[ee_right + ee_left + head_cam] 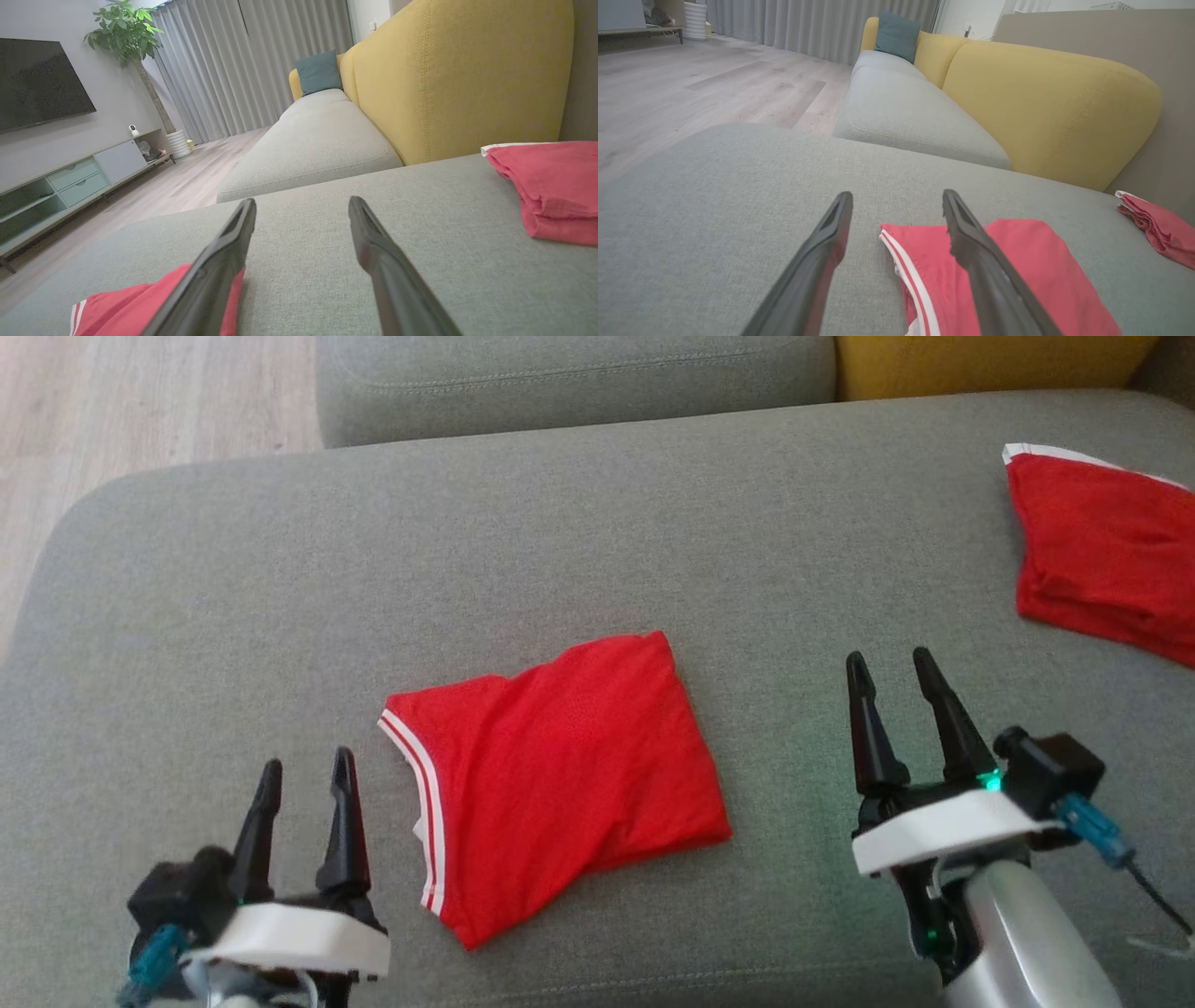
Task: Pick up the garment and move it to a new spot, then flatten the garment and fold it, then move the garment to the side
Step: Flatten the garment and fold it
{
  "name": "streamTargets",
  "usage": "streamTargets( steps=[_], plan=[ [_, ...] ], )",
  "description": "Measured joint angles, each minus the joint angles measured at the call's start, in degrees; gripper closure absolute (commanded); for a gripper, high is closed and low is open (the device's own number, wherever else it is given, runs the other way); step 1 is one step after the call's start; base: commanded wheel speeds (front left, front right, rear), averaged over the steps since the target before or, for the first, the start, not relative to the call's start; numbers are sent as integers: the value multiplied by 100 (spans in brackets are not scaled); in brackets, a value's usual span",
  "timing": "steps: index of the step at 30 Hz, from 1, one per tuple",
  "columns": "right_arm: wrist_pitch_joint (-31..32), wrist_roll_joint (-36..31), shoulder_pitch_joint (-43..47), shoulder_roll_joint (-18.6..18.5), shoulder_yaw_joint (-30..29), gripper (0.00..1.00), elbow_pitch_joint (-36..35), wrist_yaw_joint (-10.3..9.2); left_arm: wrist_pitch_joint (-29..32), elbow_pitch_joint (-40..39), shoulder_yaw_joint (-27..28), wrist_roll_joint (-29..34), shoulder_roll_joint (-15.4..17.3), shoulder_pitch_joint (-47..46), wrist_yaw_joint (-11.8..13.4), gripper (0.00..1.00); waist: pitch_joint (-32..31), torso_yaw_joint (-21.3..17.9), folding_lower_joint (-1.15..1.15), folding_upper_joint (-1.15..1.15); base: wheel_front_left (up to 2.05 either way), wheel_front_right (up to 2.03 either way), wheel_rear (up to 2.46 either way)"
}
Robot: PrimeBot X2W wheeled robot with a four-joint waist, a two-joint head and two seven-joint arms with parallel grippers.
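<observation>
In the middle of the grey sofa seat (597,541) lies the red jersey (560,775), folded small. The left pincer (307,758) and the right pincer (888,655) sit on each side of it, fingers apart and empty, maybe ready to move it aside.

The garment (560,775) is matt red cloth with a faint, fine grain, and a smoother white-and-red striped trim runs along one edge. The other red cloth (1102,551) looks soft, matt and slightly crumpled. The sofa seat (467,551) beneath them is grey woven upholstery, coarse and matt, with stitched seams. The backrest (1045,102) is yellow fabric of finer weave. The floor (691,88) looks like pale wood plank, smooth with a dull sheen. The left claw (308,759) and right claw (888,656) have dark matt fingers, seemingly plastic, on smooth white shells. The right forearm (1027,933) is glossy silver-grey. The curtains (243,65) are grey cloth.
</observation>
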Motion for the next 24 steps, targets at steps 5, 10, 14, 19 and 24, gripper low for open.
streamTargets(
  steps=[5,10,14,19,24],
  plan=[
    [0,-14,377,25,-11,0,-346,0,0,69,5,105,-19,152,-1,0,-53,19,0,0,0,0,0],
    [0,-12,566,26,4,0,-411,0,0,84,43,172,-67,160,-3,0,-94,35,0,0,0,0,0],
    [0,-5,587,31,41,0,-415,0,0,91,93,203,-113,274,-8,0,-120,51,0,0,0,0,0],
    [0,-34,587,46,56,0,-413,0,0,96,212,290,-152,309,-35,0,-111,84,0,0,0,0,0],
    [0,-73,586,46,80,0,-400,0,0,121,243,304,-164,309,-81,0,-113,91,0,0,0,0,0]
  ],
)
